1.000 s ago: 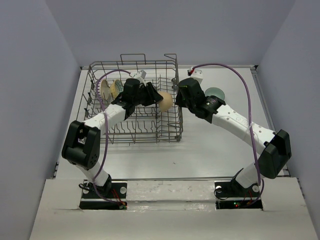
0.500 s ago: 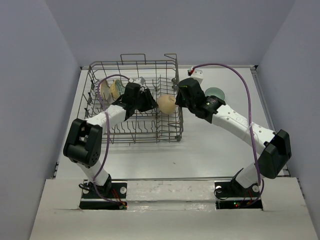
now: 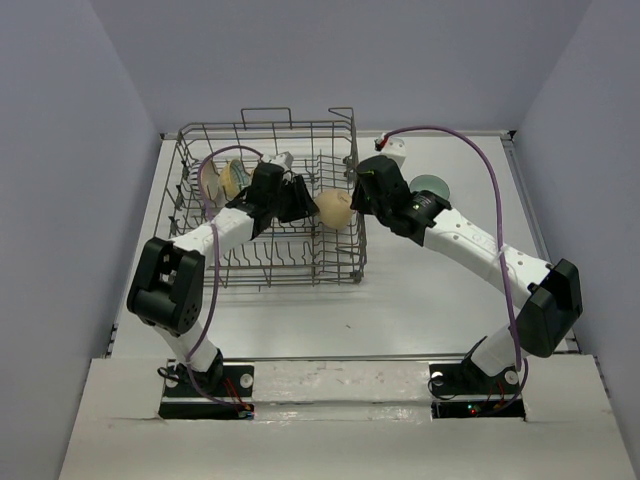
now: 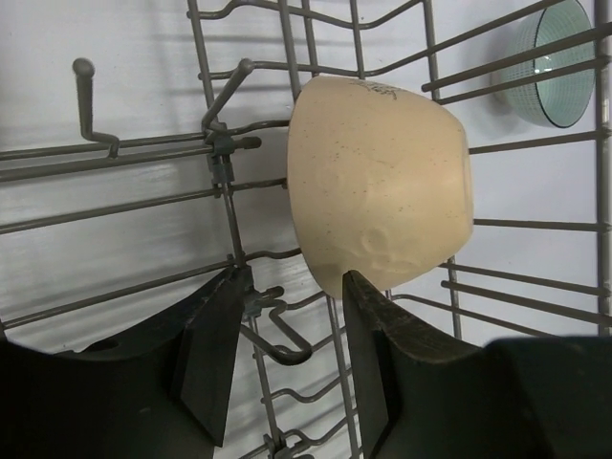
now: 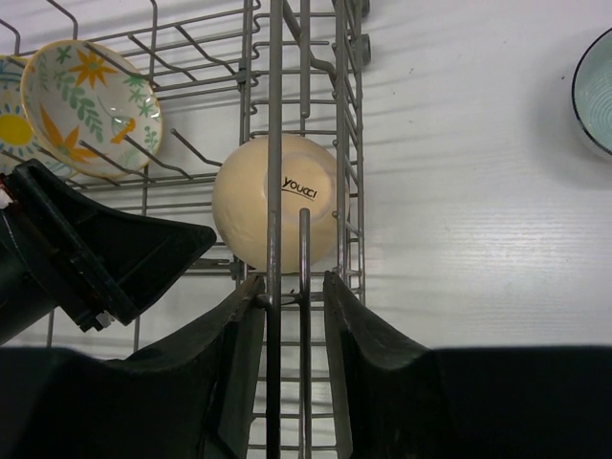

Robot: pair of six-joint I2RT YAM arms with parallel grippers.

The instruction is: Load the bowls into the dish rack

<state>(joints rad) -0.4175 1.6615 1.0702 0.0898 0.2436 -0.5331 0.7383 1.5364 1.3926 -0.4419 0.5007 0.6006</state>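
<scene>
Bowl, plain tan (image 4: 382, 182): on its side inside the dish rack (image 3: 270, 262), by the rack's right wall, among the upright tines. Its printed base is turned toward that wall and its mouth toward the rack's middle.

Left claw (image 4: 292, 287): inside the rack, fingers apart, holding nothing. The tan bowl sits just past the fingertips. One fingertip (image 4: 356, 283) meets the bowl's lower edge in the wrist view; whether it touches cannot be told. A floor wire of the rack crosses the gap.

Right claw (image 5: 292, 282): outside the rack at its right wall, fingers a little apart and astride the wall's upright wires. Whether they pinch the wires cannot be told. The tan bowl's base shows through the wall just beyond.

Bowl, floral, orange flowers and green leaves (image 5: 91, 96): in the rack's far left part, leaning on the tines, inside facing the right wrist camera.

Bowl, floral, second (image 5: 10, 115): behind the first at the picture's edge, only partly visible.

Bowl, pale teal-green (image 3: 433, 186): mouth up on the table (image 3: 430, 290), outside the rack, right of the right claw.

Dish rack: grey wire, on the table's left half, long side running left to right in front of the arm bases.
</scene>
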